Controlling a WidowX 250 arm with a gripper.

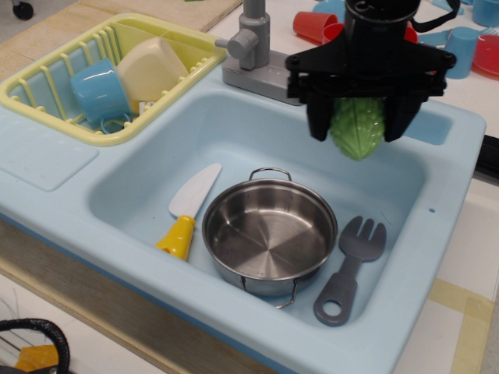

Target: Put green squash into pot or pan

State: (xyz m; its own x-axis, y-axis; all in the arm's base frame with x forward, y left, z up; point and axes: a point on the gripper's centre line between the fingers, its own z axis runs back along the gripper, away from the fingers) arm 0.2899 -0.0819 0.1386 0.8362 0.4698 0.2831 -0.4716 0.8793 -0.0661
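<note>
The green squash (357, 129) is a glossy, bumpy light-green toy held between the two black fingers of my gripper (357, 125). The gripper is shut on it and carries it in the air over the back right part of the sink basin. The shiny steel pan (270, 232) with two wire loop handles sits on the sink floor, below and to the left of the squash. The pan holds nothing.
A light-blue sink (93, 195) holds a yellow-handled toy knife (188, 212) left of the pan and a grey fork (352, 267) to its right. A grey faucet (256, 54) stands behind. A yellow rack (47, 101) holds a blue cup (98, 91). Red and blue cups stand behind.
</note>
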